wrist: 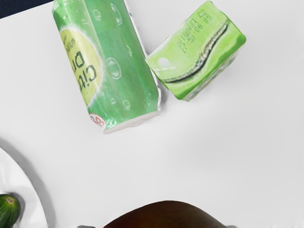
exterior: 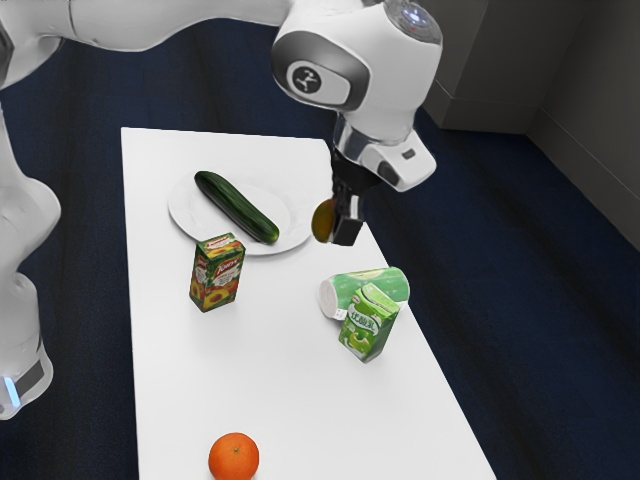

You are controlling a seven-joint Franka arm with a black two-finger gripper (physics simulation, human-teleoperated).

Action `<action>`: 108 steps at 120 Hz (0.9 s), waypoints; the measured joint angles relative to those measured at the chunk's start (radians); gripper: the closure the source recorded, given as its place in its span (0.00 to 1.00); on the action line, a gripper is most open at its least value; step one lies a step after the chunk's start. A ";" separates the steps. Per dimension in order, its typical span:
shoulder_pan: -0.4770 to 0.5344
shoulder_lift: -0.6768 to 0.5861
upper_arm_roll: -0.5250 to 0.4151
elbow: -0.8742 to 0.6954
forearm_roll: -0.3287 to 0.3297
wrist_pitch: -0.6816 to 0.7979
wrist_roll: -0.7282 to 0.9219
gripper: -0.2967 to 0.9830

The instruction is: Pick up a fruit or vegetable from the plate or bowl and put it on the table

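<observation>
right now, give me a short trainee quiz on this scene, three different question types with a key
1. Multiple choice: what lies on the white plate?
a) an orange
b) a cucumber
c) a red carton

2. True or false: the green can lies on its side.

3. Fill in the blank: the claw holds a rounded, brownish fruit ____ the table (above / against).

Key: 1 b; 2 true; 3 above

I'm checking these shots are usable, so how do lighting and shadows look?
Exterior view: the smooth white table is brightly lit, the dark blue floor dim. Wrist view: soft grey shadow rims the round white plate; the rounded brown item at the lower edge looks dark.
</observation>
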 joint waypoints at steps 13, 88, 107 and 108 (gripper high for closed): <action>-0.058 0.040 -0.002 -0.008 0.000 0.027 -0.055 0.54; -0.097 0.204 0.004 -0.169 0.161 0.545 -0.268 0.54; -0.176 0.207 -0.008 -0.125 0.196 0.515 -0.336 0.54; -0.181 0.207 -0.008 -0.123 0.195 0.510 -0.339 0.53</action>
